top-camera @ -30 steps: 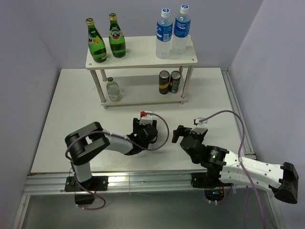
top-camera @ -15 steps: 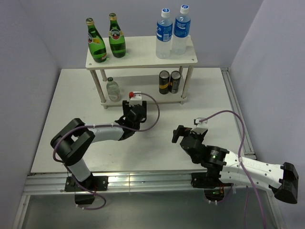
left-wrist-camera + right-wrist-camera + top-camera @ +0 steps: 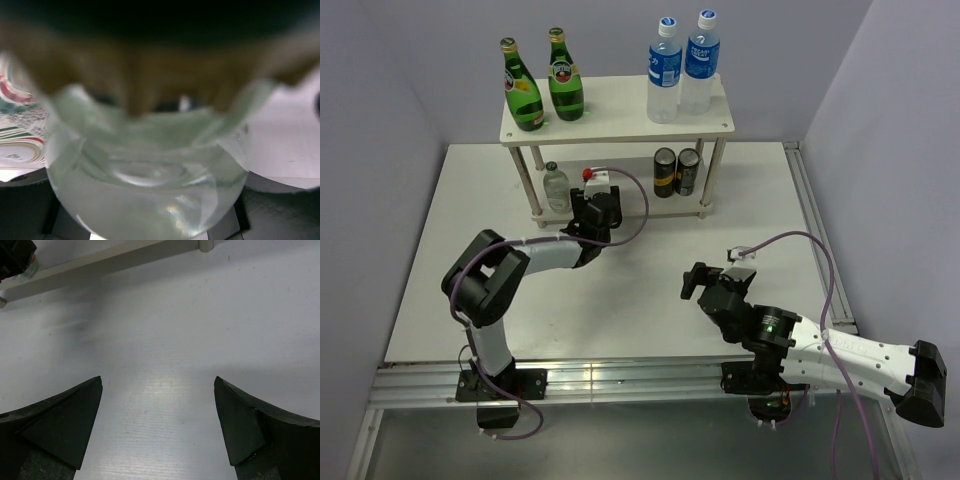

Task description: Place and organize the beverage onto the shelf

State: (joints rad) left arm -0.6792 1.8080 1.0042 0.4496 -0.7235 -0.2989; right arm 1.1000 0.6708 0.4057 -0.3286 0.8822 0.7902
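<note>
Left gripper (image 3: 591,206) clamped on small clear bottle (image 3: 150,190) at lower tier of pale wooden two-tier shelf (image 3: 620,125). Risk: low approach clips board edge, or knocks over neighbouring bottle (image 3: 556,187). Right gripper (image 3: 157,415) jaws wide, empty, over white table (image 3: 165,330).

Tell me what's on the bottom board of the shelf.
One small clear bottle at the left and two dark cans at the right. The left gripper blocks part of the middle.
</note>
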